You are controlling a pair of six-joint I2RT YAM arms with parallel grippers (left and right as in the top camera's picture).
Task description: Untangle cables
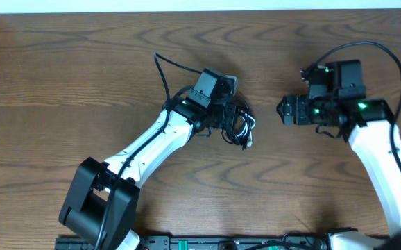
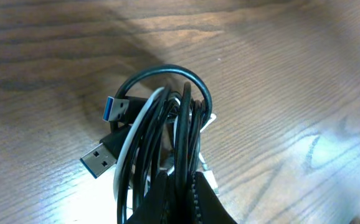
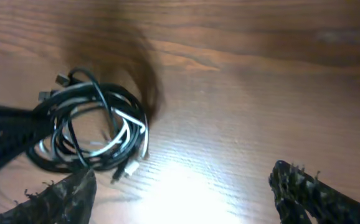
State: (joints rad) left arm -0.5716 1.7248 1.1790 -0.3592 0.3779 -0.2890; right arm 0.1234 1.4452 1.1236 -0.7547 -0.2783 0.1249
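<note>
**Q:** Where are the cables (image 1: 241, 127)?

**A:** Overhead view: you will find them in one small coiled bundle held above the wooden table (image 1: 62, 69), near its middle, right at the tip of your left gripper (image 1: 231, 118). Left wrist view: the black cable (image 2: 189, 112) and the white cable (image 2: 130, 140) loop through one another. Two flat plugs (image 2: 114, 109) with blue inserts stick out at one side of the coil.

**Q:** How does the left gripper stand?

**A:** Its fingers (image 2: 198, 199) are closed on strands of the bundle at the bottom edge of the left wrist view. The grip sits at the margin of that view, so you cannot tell whether the white cable is caught together with the black one.

**Q:** And the other arm?

**A:** Your right gripper (image 1: 284, 110) faces the bundle from nearby, apart from it and touching nothing. Its jaws are spread wide, with bare table between them. From the right wrist, the coil lies ahead and off to the left, and the left gripper's dark fingers reach it from the left edge.
</note>
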